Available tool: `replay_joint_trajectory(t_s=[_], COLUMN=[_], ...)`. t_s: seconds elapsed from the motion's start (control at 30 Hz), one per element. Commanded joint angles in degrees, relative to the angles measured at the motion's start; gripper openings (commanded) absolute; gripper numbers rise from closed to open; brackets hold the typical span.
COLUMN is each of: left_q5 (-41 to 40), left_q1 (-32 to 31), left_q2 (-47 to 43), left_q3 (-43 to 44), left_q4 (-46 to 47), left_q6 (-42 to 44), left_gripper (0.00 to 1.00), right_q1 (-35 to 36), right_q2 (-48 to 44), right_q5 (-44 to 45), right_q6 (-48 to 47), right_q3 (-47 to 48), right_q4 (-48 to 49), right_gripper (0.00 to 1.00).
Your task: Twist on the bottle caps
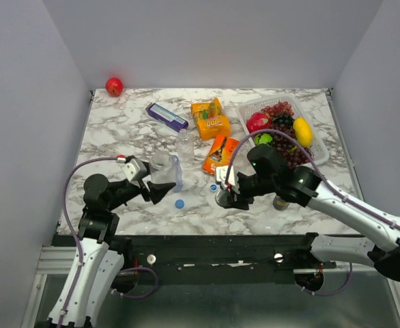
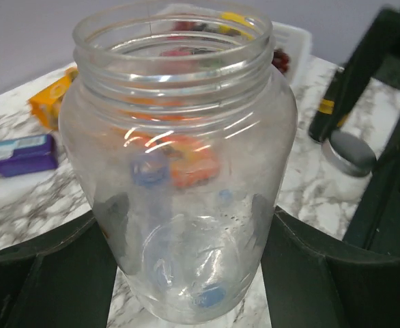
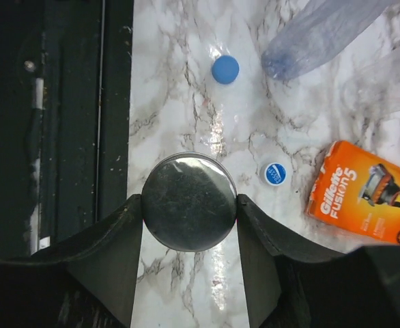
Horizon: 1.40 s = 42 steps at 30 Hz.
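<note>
i hold clear jar (image 2: 179,137) upright in left claw (image 2: 186,260); right claw (image 3: 190,208) pinches dark metal lid (image 3: 188,198) above surface (image 3: 186,102), to jar's right.

Bottle (image 2: 179,171): clear plastic, glossy, faintly hazed; can (image 3: 188,201): dark metal, its round end dull and finely scratched; cap (image 3: 225,69): smooth blue plastic; desk (image 3: 186,89): polished, marble-patterned, reflective; carton (image 3: 364,198): glossy printed card.
</note>
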Motion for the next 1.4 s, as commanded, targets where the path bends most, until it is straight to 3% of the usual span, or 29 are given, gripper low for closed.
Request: replay_joint_trajectory(t_s=[0.0,0.1,0.23,0.4,0.53,0.63,0.9,1.37], left_q5=[2.2,-3.3,-11.1,-15.3,-14.6,-14.4,-16.3,-16.0], left_q1=[-13.9,-24.2,-34.4,-39.2,-40.2,-41.6,-46.2,-46.7], left_q2=[1.4,4.7,11.5,27.0,37.4,43.1,42.8,40.9], left_q3=[-3.2,-6.8,-12.8,-18.0,-19.2,-19.4,-19.5,-19.4], left_q4=[7.7,13.8,31.2,51.1,68.3,75.5,75.8,73.8], left_q6=[4.9,4.7,4.3,3.4,2.5,2.2,4.3,5.4], left_gripper=[0.0,0.0,0.0,0.0,0.0,0.0,0.0,0.0], right_q1=[0.3,0.4,0.3,0.3,0.6,0.7,1.1,5.7], right_q2=[-5.9,-5.8,-1.7,5.2,8.4,8.9,12.1,15.9], right_q5=[-1.0,-0.6,-2.9,-3.9,-4.2,-4.3,-6.0,-3.6], right_q6=[-3.0,-3.4,-2.7,-3.8,-4.8,-5.6,-5.3,-6.9], right_q3=[8.4,17.4,28.9,38.3,38.7,35.7,34.9,35.4], right_q4=[-16.2,-23.2,-32.0,-37.5,-37.9,-34.2,-29.3,-30.7], right_gripper=[0.49,0.49,0.49,0.49,0.49,0.49,0.49,0.5])
